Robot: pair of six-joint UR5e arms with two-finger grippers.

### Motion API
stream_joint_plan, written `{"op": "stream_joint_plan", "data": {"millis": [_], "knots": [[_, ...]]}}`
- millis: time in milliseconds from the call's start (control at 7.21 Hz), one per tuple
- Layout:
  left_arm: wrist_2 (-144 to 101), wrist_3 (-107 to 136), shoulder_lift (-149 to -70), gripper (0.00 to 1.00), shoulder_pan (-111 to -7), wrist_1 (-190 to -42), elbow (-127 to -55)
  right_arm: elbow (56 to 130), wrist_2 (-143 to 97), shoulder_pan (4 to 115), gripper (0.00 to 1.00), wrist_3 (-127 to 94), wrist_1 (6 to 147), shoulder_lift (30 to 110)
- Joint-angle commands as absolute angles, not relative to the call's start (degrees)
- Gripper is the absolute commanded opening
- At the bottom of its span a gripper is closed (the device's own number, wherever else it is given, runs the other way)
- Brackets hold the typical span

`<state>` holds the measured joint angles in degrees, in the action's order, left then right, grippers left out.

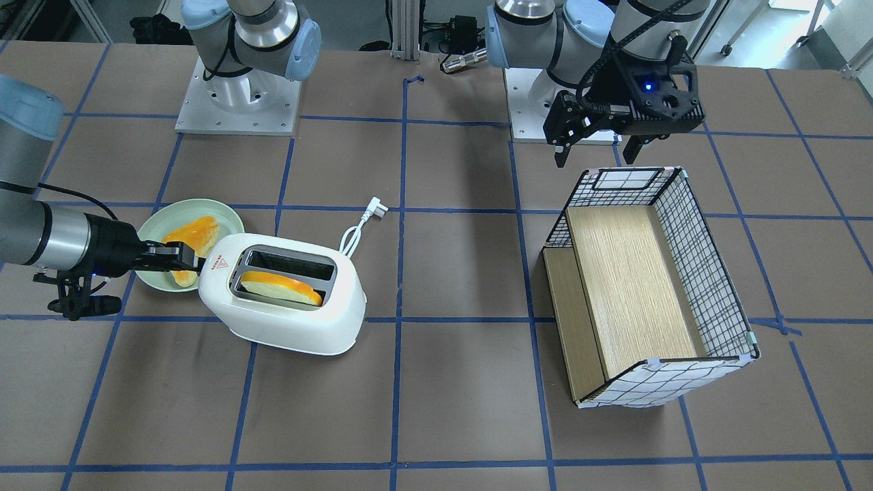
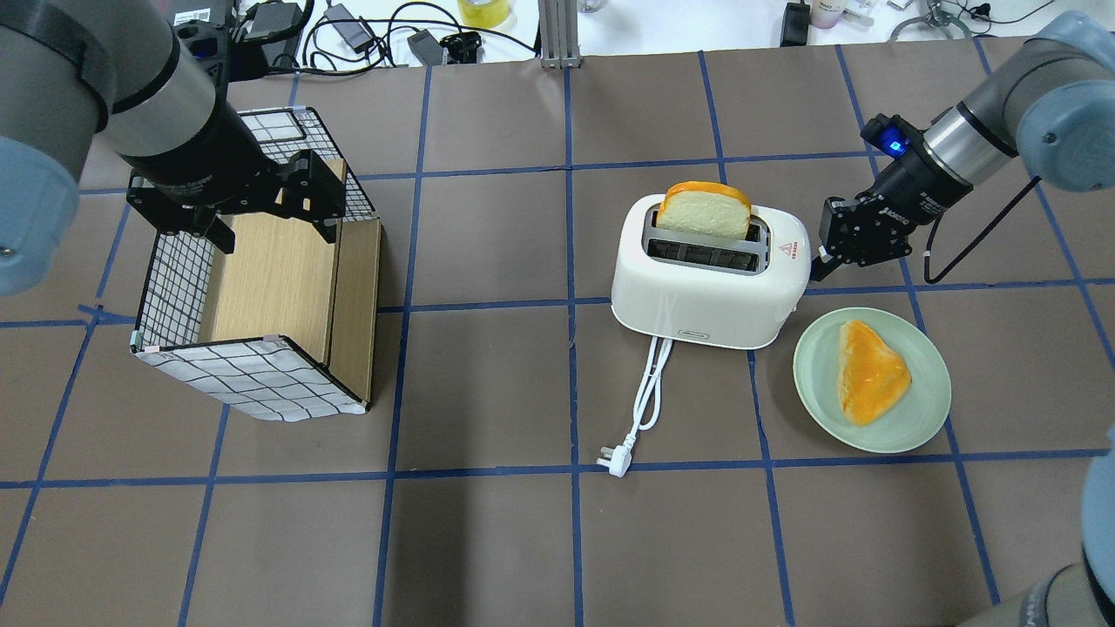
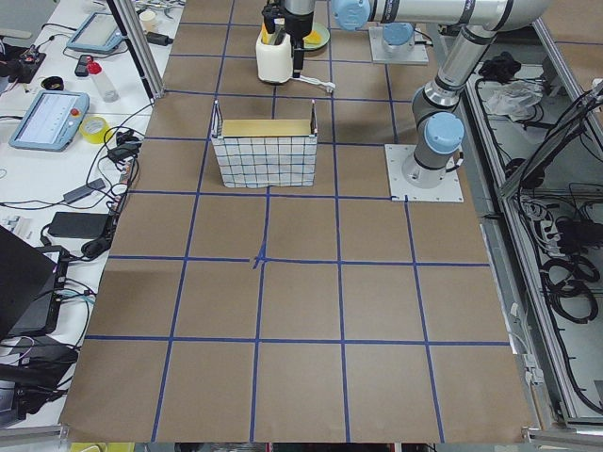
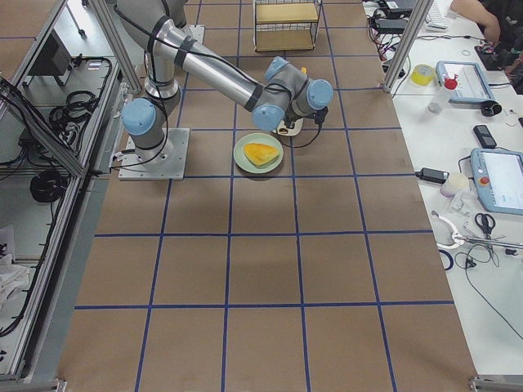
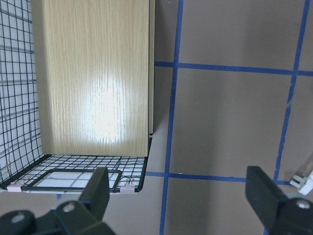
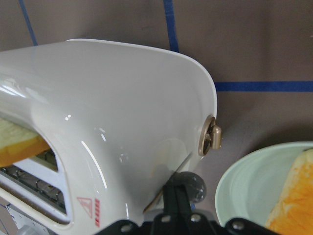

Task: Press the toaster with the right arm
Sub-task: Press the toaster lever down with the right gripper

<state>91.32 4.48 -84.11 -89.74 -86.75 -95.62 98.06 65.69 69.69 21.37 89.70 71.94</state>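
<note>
The white toaster (image 1: 286, 320) (image 2: 697, 296) stands right of the table's middle in the overhead view, with a slice of bread (image 2: 704, 211) sticking up from one slot. My right gripper (image 1: 179, 258) (image 2: 823, 261) is at the toaster's end, under the red triangle mark. In the right wrist view its fingers (image 6: 175, 200) are closed together, with their tips at the gold lever knob (image 6: 191, 187) on the toaster (image 6: 112, 112). My left gripper (image 1: 595, 157) (image 5: 178, 191) is open and empty, above the far end of the wire basket.
A green plate (image 2: 814, 383) (image 1: 222, 213) with a slice of toast (image 2: 867, 370) lies beside the toaster, under my right wrist. The cord and plug (image 2: 614, 460) trail toward the robot. The wire basket (image 2: 226, 379) (image 1: 706, 273) with a wooden floor lies on the left arm's side.
</note>
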Motion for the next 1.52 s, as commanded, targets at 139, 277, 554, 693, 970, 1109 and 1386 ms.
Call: {"op": "stream_joint_plan", "data": {"millis": [139,277,554,693,970,1109,1386], "knots": [[91.3,4.5,-84.1,1.00,-89.7,-86.7,-95.6,97.9,65.9,69.7,0.00,21.0,91.1,70.8],[91.3,4.5,-84.1,1.00,-89.7,-86.7,-95.5,97.9,65.9,69.6,0.00,20.9,91.7,70.5],[91.3,4.5,-84.1,1.00,-89.7,-86.7,-95.6,98.0,65.9,69.7,0.00,20.7,92.5,69.7],[91.3,4.5,-84.1,1.00,-89.7,-86.7,-95.5,98.0,65.9,69.7,0.00,20.7,93.0,69.5],[91.3,4.5,-84.1,1.00,-89.7,-86.7,-95.5,97.9,66.1,69.6,0.00,18.8,92.9,70.1],[91.3,4.5,-84.1,1.00,-89.7,-86.7,-95.5,97.0,67.7,69.8,0.00,14.9,92.1,71.7],[91.3,4.5,-84.1,1.00,-89.7,-86.7,-95.6,96.2,69.2,70.0,0.02,11.1,91.6,77.2]]}}
